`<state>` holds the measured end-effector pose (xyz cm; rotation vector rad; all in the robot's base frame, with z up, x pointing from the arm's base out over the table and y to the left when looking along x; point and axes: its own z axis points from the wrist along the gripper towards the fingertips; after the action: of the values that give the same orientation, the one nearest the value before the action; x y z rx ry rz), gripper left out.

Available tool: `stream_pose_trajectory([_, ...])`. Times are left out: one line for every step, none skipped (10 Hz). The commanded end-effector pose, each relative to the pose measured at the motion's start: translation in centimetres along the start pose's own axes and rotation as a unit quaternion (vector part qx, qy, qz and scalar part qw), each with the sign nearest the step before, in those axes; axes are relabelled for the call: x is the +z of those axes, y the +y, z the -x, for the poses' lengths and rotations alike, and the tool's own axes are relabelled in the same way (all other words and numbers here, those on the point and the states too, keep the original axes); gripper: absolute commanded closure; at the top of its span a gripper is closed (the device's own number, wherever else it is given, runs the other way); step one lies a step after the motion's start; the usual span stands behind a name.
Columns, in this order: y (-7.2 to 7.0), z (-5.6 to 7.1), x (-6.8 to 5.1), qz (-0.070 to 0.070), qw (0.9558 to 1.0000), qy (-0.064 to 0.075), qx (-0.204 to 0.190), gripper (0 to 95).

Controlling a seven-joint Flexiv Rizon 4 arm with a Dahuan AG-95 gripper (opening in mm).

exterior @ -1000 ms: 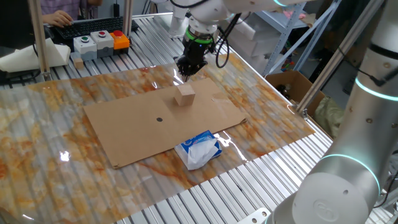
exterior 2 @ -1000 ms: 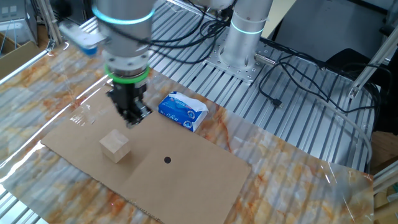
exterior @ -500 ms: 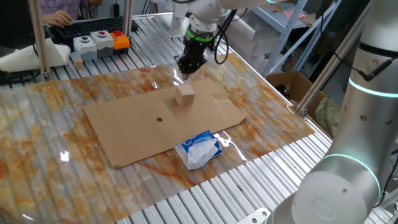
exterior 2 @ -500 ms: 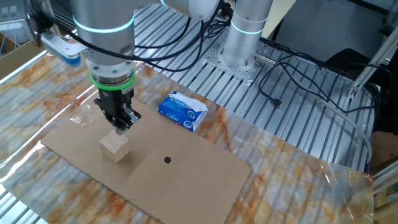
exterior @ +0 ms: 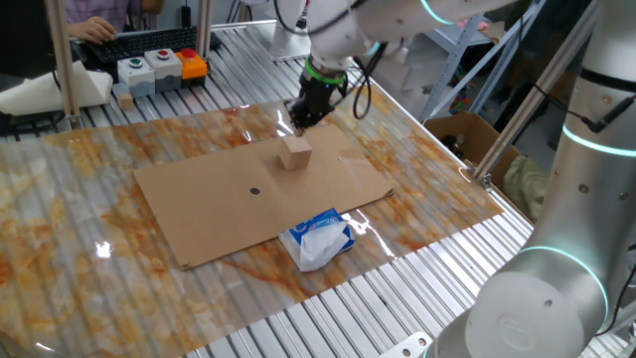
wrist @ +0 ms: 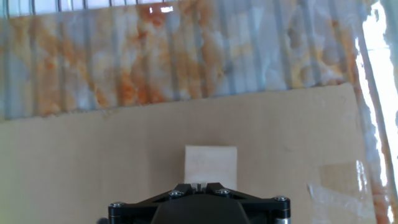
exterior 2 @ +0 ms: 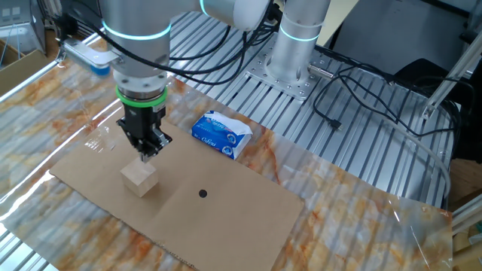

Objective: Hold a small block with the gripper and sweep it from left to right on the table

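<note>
The small block (exterior: 295, 152) is a pale tan wooden cube standing on the brown cardboard sheet (exterior: 229, 199) that lies on the marbled table (exterior: 60, 219). It also shows in the other fixed view (exterior 2: 140, 178) and in the hand view (wrist: 211, 165). The black gripper (exterior: 302, 117) with its green ring hangs just above and behind the block, apart from it. Its fingers are together and hold nothing, as the other fixed view (exterior 2: 147, 151) and the hand view (wrist: 197, 185) both show.
A white-and-blue plastic packet (exterior: 318, 239) lies at the sheet's near edge, also visible in the other fixed view (exterior 2: 221, 134). A button box (exterior: 159, 68) stands at the back. The arm's base (exterior 2: 294, 68) stands on the ribbed rails. A cardboard box (exterior: 467, 134) sits off the table's right.
The gripper has moved sideways over the sheet toward the block and come down a little, ending just above it. The block and the packet have not moved.
</note>
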<state>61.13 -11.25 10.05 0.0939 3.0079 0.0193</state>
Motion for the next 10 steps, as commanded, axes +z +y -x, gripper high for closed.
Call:
stream_pose_trajectory([-0.27,0.08,0.22,0.001,0.9997,0.023,0.010,95.0])
stream_pose_trajectory([-0.26,0.05,0.30,0.001,0.9996,0.025,0.013,95.0])
stream_pose_trajectory([-0.24,0.03,0.39,0.003,0.9995,0.028,0.017,95.0])
stream_pose_trajectory([-0.22,-0.01,0.53,0.010,0.9991,0.035,0.023,95.0])
stream_pose_trajectory([-0.22,-0.01,0.53,0.015,0.9990,0.036,0.023,95.0])
stream_pose_trajectory([-0.22,-0.01,0.51,0.022,0.9988,0.038,0.024,95.0])
stream_pose_trajectory([-0.22,-0.01,0.51,0.022,0.9987,0.040,0.024,95.0])
stream_pose_trajectory([-0.22,-0.01,0.51,0.022,0.9986,0.042,0.024,95.0])
stream_pose_trajectory([-0.22,-0.01,0.52,0.022,0.9986,0.042,0.024,95.0])
stream_pose_trajectory([-0.22,-0.01,0.52,0.021,0.9986,0.042,0.027,95.0])
